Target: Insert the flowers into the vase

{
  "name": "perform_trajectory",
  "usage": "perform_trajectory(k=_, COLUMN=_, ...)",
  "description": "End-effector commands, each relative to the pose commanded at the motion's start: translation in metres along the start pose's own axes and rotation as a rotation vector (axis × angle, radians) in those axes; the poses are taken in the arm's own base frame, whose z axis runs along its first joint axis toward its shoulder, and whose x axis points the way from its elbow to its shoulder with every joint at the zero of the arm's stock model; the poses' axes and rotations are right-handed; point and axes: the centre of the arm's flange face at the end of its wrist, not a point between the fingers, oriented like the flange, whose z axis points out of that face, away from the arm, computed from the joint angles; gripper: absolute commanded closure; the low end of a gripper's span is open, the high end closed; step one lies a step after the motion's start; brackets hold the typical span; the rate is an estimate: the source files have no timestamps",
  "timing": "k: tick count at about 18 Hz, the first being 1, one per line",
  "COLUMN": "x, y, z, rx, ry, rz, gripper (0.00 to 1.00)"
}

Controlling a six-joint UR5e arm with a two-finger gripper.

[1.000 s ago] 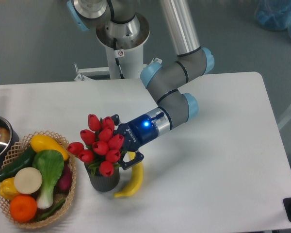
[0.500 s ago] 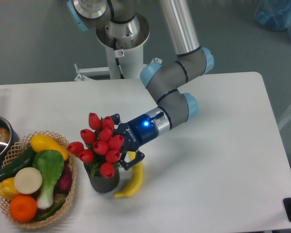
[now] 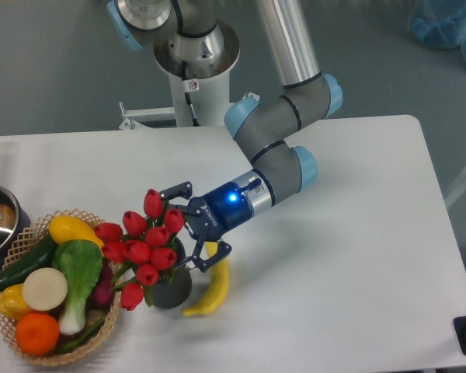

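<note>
Gaping wide beside the vase, pincer gripping nothing; flowers in the vase, leaning toward the basket.

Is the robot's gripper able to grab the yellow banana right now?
Not without moving down first. The gripper is open, with one finger right over the banana's top end, and the rest of it lies bare on the table. Only the vase beside it and the leaning flowers crowd one side.
</note>
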Motion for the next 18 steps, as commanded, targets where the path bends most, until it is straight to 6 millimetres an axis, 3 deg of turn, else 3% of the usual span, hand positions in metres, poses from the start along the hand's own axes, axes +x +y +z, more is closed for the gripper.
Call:
perform_trajectory(k=9, x=0.002, y=-0.006, z=-0.022, rx=-0.168, ry=-0.036, rz=0.019, gripper=0.00)
perform_trajectory(k=14, x=0.010, y=-0.026, z=-0.040, rx=-0.167, ry=-0.072, rz=0.045, gripper=0.00)
perform_trajectory(k=15, x=0.011, y=-0.033, z=-0.045, rx=-0.176, ry=-0.081, rz=0.058, gripper=0.00)
perform_trajectory(k=18, x=0.017, y=-0.081, z=-0.064, rx=-0.329, ry=-0.139, rz=0.118, gripper=0.00)
